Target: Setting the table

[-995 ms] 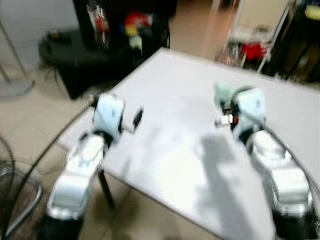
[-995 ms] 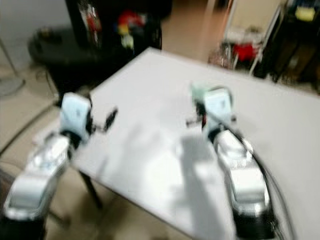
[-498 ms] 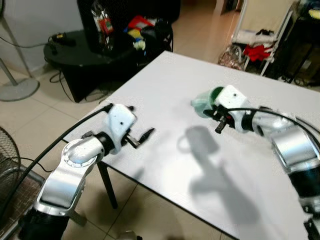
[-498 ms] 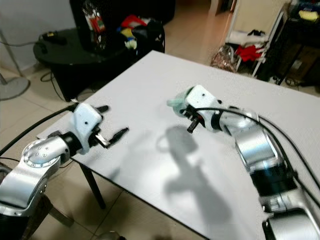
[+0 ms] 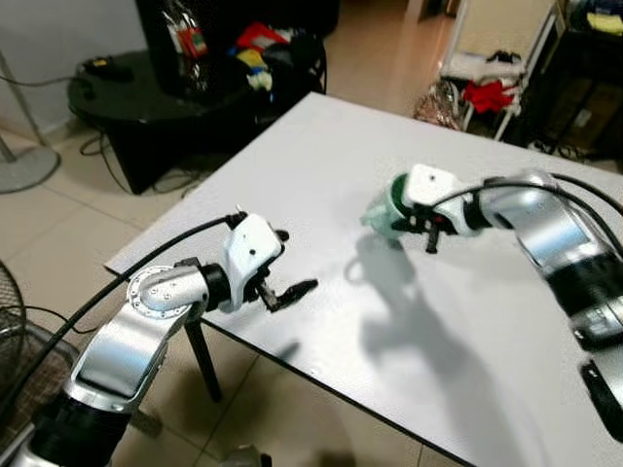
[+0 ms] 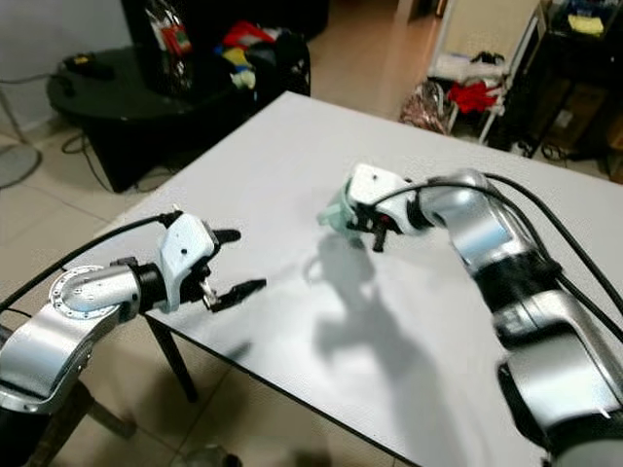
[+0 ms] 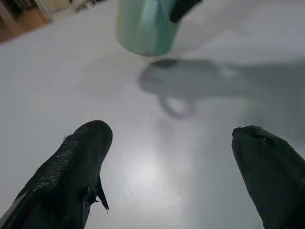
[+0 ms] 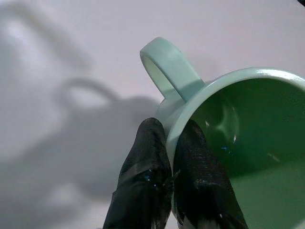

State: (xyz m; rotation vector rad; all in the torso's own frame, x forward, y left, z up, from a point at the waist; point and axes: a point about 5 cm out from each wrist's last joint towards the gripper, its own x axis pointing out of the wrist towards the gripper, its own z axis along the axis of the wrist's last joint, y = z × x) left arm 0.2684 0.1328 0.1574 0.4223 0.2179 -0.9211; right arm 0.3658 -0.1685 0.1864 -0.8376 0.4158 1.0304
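A pale green mug (image 5: 383, 209) hangs tilted above the white table (image 5: 311, 146), casting a shadow on the tabletop below it. My right gripper (image 8: 170, 136) is shut on the mug's rim next to the handle (image 8: 167, 69), one finger inside and one outside. The mug (image 7: 145, 24) also appears in the left wrist view, beyond the fingers. My left gripper (image 5: 290, 263) stands open with nothing in it, low over the table's near left corner, well apart from the mug.
A black low table (image 5: 136, 92) with clutter stands beyond the white table's far left corner. A rack with red cloth (image 5: 487, 92) is at the back right. A fan base (image 5: 19, 165) and a wire frame (image 5: 12, 341) stand on the tiled floor to the left.
The blurred view has steadied and shifted. My left gripper has reached further in over the table's corner. The right gripper keeps the mug, its arm swung out to the right.
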